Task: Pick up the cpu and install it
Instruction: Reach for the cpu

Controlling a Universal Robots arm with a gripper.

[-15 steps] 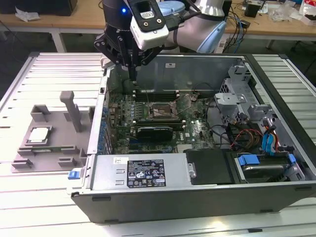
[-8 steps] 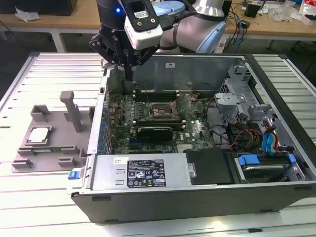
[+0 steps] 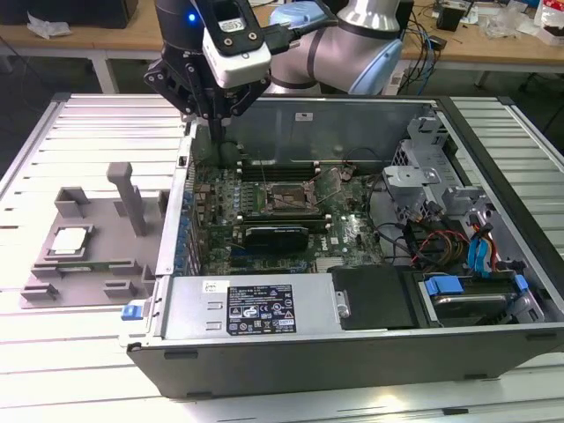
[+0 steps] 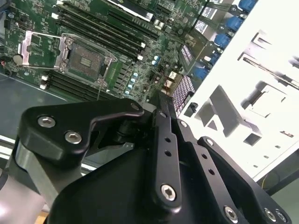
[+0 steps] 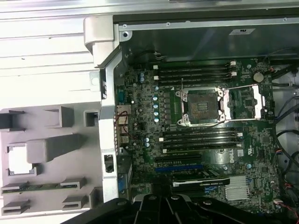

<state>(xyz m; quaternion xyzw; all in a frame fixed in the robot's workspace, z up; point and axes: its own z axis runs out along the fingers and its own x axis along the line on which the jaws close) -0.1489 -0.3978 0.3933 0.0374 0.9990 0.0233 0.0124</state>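
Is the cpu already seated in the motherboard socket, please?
No, the cpu lies in the grey fixture outside the case, and the socket stands open and empty.

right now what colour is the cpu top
The cpu is silvery white, clearest in the exterior view.

Arm (image 3: 363,46) bent at elbow, pincer (image 3: 214,132) tip downward.

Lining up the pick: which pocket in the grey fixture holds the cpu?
The square one at the exterior view's left of the tall post: the cpu lies in it, silvery top up. The others lack one; a long slot holds a green strip.
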